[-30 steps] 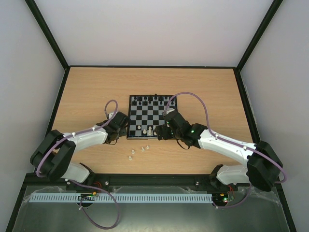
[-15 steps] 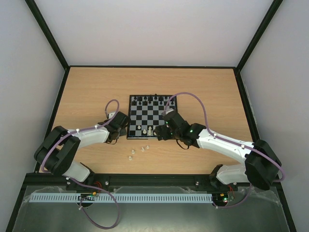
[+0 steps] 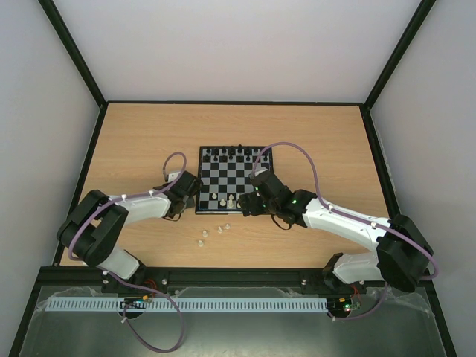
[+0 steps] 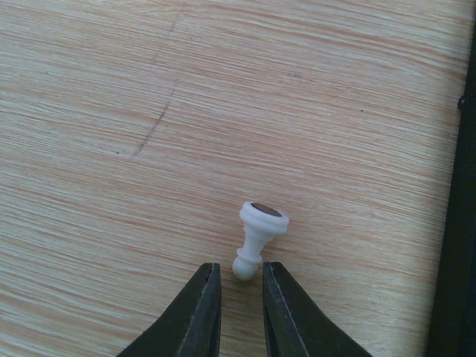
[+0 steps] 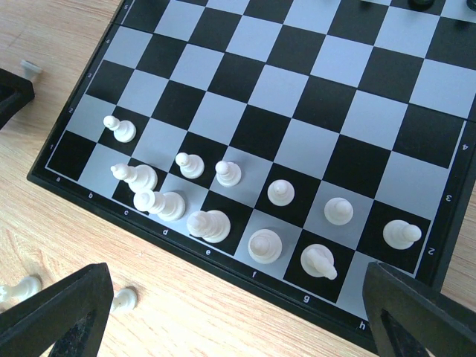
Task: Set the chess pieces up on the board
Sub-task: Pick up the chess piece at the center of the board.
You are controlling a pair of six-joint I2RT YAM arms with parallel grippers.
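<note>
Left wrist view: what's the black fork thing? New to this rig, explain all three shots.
Two robot arms sit at a wooden table. The top view looks down on both; each wrist view rides behind that arm's two-finger gripper. The fork is the left gripper, jaws narrowly apart at the head of a white pawn lying on its side, not gripped. The right gripper hangs wide open, empty, over the chessboard, where white pieces stand in the near rows. Black pieces line the far row; loose white pieces lie on the table.
</note>
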